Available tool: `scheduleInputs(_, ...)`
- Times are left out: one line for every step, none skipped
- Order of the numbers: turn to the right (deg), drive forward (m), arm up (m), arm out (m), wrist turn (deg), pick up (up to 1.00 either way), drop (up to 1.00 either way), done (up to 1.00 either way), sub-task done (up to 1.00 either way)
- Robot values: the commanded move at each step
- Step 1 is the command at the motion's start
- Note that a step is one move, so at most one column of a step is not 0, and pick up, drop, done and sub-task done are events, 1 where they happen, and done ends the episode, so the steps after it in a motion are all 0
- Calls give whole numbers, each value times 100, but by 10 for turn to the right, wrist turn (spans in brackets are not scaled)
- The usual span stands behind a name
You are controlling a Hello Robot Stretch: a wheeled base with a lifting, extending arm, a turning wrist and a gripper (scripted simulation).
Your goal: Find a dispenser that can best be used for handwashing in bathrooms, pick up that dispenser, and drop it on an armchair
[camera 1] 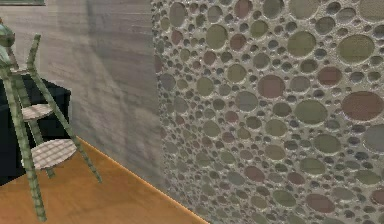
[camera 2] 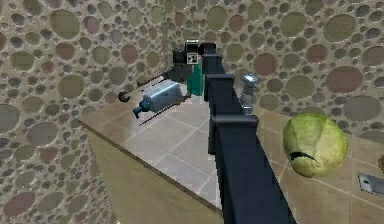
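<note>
Grey-blue blob (camera 2: pixel 163 96) at jaws, hold unclear | teal bottle (camera 2: pixel 197 77) partly behind arm (camera 2: pixel 245 160)

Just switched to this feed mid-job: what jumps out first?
The big yellow-green ball on the beige tiled countertop, at the arm side view's right. Next, the dark square arm bar rising toward a pale blue-grey bottle near the end effector. Ahead, the round-pebble wall, with a green ladder-style shelf stand at the forward view's left.
</note>
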Motion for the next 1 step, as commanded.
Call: scheduleInputs(0, 0, -10, 0, 0, 0, 0, 0, 0)
